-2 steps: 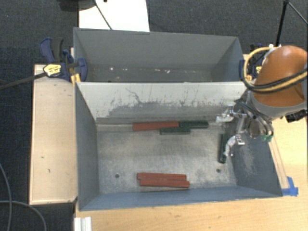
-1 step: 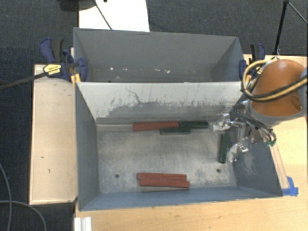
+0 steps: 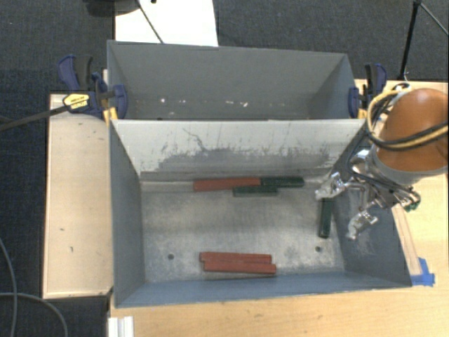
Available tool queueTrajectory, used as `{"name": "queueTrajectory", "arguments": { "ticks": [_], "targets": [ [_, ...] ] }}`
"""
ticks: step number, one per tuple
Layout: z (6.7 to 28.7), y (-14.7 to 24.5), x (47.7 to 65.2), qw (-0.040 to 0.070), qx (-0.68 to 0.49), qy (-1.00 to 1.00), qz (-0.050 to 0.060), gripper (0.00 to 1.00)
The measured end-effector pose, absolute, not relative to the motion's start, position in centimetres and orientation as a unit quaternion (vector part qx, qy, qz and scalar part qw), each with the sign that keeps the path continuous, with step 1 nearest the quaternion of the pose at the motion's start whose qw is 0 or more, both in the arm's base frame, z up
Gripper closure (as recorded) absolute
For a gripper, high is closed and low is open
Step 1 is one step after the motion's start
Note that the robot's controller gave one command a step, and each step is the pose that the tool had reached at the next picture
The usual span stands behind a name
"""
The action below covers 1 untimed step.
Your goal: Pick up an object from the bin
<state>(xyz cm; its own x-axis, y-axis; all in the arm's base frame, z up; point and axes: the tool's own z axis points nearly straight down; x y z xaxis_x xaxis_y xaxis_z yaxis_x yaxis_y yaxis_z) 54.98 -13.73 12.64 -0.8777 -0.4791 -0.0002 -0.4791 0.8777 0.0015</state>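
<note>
Hanging low against the right-hand wall of the grey bin, the end effector has its two metal fingers spread apart, one toward the back and one toward the front, and I can see nothing gripped between them. The orange cover on the wrist and its looped cables sit above it, leaning in over the rim.

Just beside it, on the side away from the arm, a short dark green stick lies on the bin floor, running front to back. Its far end is right under the rearward finger, and it looks close enough to touch, though I can't be sure. I take it as the likeliest thing to be picked up, because it is the object nearest to those open fingers. They are not round it yet, so the grasp is not made.

Everything else lies on that same side. A red-brown bar and a dark green bar sit end to end along the foot of the back wall (awkward spots, tucked in like that). A red-brown block lies near the front wall.

I'd guess the fingers need to shift toward the stick and straddle its narrow width before closing. The wall nearby leaves little room.
</note>
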Motion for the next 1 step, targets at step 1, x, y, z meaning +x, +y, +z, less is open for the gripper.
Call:
{"name": "queueTrajectory", "arguments": {
  "ticks": [1],
  "targets": [
    [12.29,-14.0,57.86,-0.003,0.366,-0.931,0.001,0.0]
  ]
}}
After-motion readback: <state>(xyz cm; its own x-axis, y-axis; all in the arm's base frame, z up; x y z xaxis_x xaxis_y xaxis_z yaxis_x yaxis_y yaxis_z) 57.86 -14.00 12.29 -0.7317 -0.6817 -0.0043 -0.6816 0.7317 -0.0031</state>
